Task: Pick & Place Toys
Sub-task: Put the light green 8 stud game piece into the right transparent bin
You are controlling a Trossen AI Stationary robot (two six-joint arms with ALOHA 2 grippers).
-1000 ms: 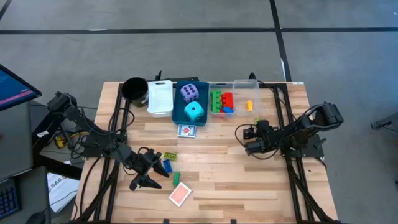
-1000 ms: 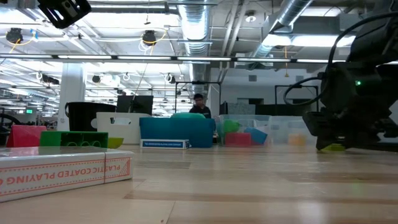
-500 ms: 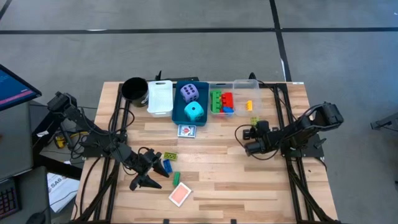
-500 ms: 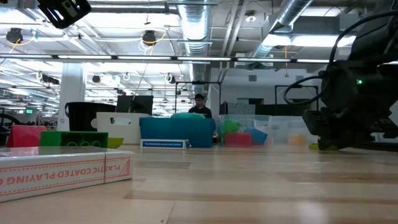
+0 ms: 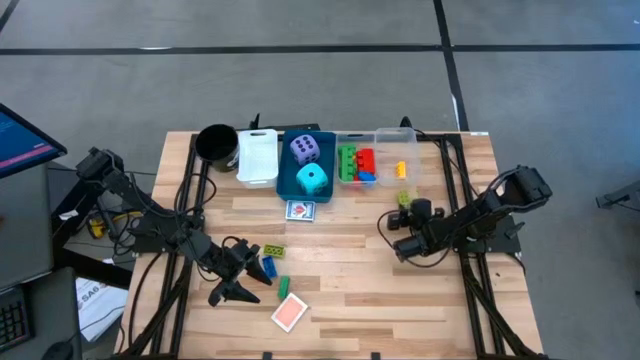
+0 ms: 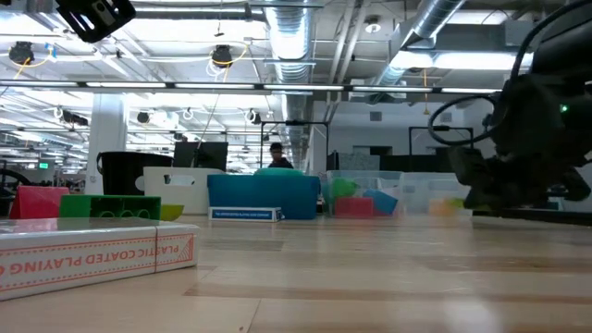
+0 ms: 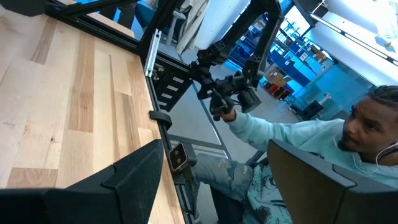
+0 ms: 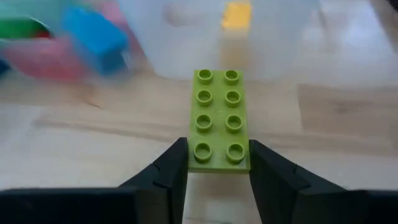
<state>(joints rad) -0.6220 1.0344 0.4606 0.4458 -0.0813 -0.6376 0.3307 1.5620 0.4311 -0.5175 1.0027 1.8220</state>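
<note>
Pincer on my right arm (image 8: pixel 218 163) has just closed on the lime-green studded plastic brick (image 8: pixel 217 120), lifting begun; clear plastic bin (image 5: pixel 398 157) next

Only one text can be read: the card box (image 6: pixel 92 256) lying in the low view, at about 8 o'clock, has "PLASTIC COATED PLAYING" printed in red capital letters on its white side, and the line is cut off.
</note>
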